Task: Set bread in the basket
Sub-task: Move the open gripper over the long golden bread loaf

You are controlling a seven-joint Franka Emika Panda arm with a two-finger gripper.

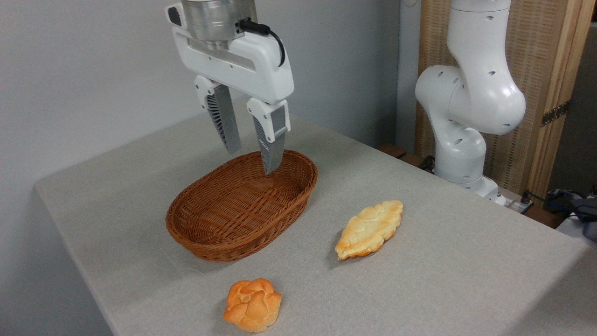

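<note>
One basket, two baked pieces and one gripper are in view. The basket is oval, brown woven wicker with low sides, and nothing lies inside it. The bread lies flat on the table to the right of the basket, apart from it, its long axis slanting up toward the right. The second piece, a round orange knotted bun, sits in front of the basket near the table's front edge, apart from both basket and bread.

The gripper hangs above the basket's far end, jaws spread with a clear gap between the ribbed fingers, holding nothing; the fingertips are level with the basket's far rim in the picture.

The table is covered in plain pale grey cloth. Behind the basket stands a pale grey wall; to its far right the white arm base rises before a wood-framed reed screen.

The bread is long, flat and leaf-shaped, pale golden, with a braided, scalloped top and a browner tip at its near end.
</note>
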